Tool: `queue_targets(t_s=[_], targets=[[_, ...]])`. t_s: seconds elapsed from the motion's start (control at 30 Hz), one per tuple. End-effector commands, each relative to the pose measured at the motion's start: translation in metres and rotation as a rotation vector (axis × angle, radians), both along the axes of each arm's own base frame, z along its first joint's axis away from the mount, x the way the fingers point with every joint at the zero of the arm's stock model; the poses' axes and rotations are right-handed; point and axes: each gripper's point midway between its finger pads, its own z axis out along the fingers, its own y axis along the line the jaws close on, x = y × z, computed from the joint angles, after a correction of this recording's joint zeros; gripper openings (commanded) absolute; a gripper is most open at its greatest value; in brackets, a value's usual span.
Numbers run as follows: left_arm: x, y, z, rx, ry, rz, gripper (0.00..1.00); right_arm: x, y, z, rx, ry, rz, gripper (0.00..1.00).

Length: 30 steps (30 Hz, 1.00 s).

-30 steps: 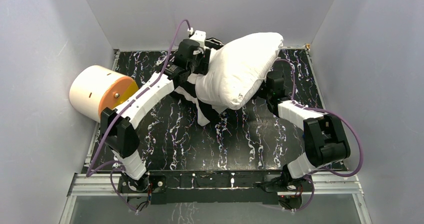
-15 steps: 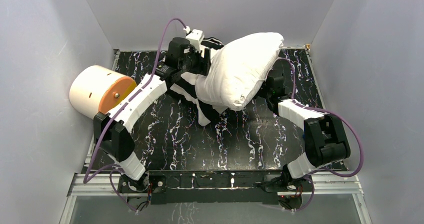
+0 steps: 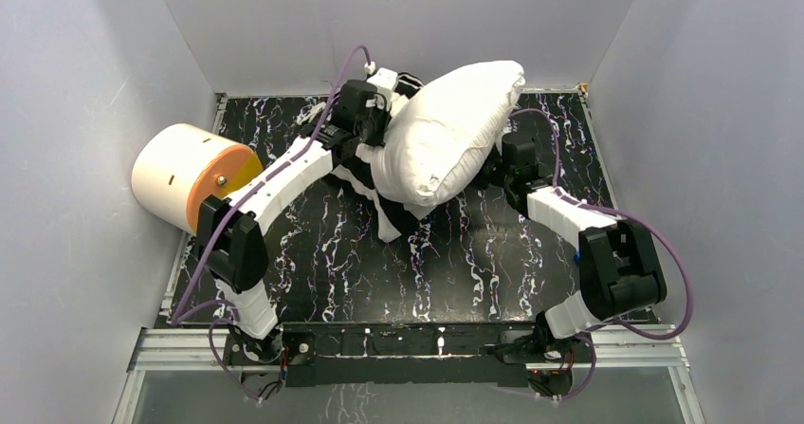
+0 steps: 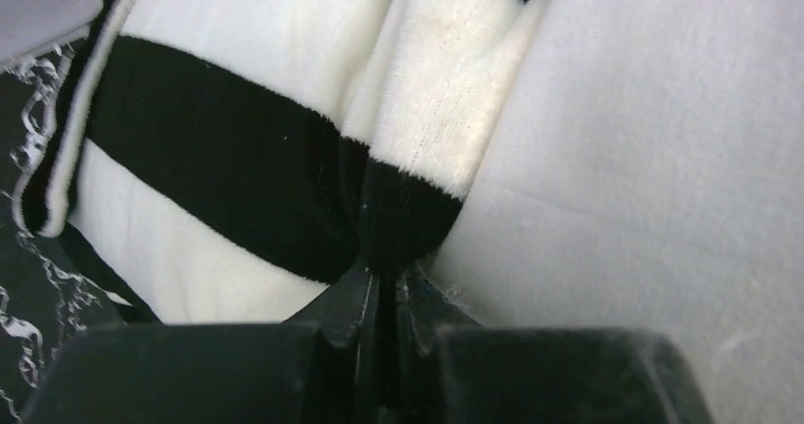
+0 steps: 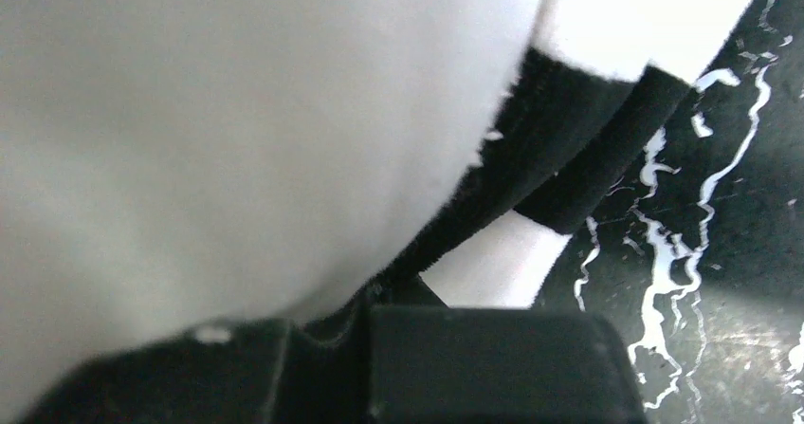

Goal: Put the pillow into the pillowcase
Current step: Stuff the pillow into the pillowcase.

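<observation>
While my left jaws and right jaws clamp pillowcase (image 4: 218, 158) folds, the pillow (image 3: 446, 135) lies diagonally between them, mostly outside.

No readable text, label, brand, number or sign showing in any of the three views, nothing legible appearing on any fabric, arm, wall or table surface.
</observation>
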Motion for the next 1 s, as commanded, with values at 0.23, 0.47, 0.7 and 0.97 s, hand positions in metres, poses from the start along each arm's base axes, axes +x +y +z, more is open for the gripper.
queue_targets(t_s=[0.23, 0.47, 0.7, 0.97], targets=[[-0.124, -0.128, 0.213, -0.614, -0.062, -0.379, 0.0, 0.05, -0.047, 0.225, 0.046, -0.44, -0.119, 0.0], [0.031, -0.029, 0.236, -0.654, -0.102, -0.047, 0.0, -0.05, 0.054, 0.205, 0.044, -0.494, 0.075, 0.0], [-0.077, -0.077, 0.287, -0.843, -0.201, -0.273, 0.0, 0.032, -0.047, 0.312, -0.066, -0.678, -0.161, 0.0], [-0.093, -0.112, 0.35, -0.9, -0.121, -0.472, 0.0, 0.005, -0.006, 0.331, -0.008, -0.708, -0.118, 0.0]])
